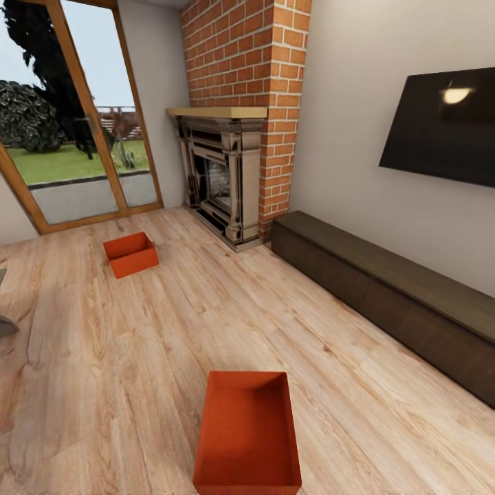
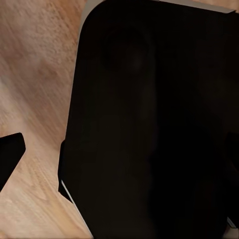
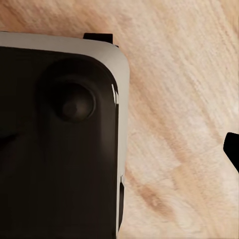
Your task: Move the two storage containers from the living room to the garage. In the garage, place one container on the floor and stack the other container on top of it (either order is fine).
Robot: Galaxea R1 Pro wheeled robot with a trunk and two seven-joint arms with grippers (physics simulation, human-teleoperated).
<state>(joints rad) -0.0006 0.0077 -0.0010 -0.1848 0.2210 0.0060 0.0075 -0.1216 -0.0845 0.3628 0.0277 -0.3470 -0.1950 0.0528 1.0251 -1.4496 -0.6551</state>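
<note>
Two orange-red storage containers stand open-topped on the light wood floor of the living room. The nearer container lies low in the head view, just in front of me. The farther container sits toward the glass door at the left. In the left wrist view a dark fingertip shows at the picture's edge over bare planks. The right wrist view has a dark fingertip at its edge too. Each finger sits far out to the side with nothing held, and both grippers are away from the containers.
A brick fireplace stands at the back. A long dark low cabinet runs along the right wall under a wall TV. A glass door is at the left. My black base fills much of both wrist views.
</note>
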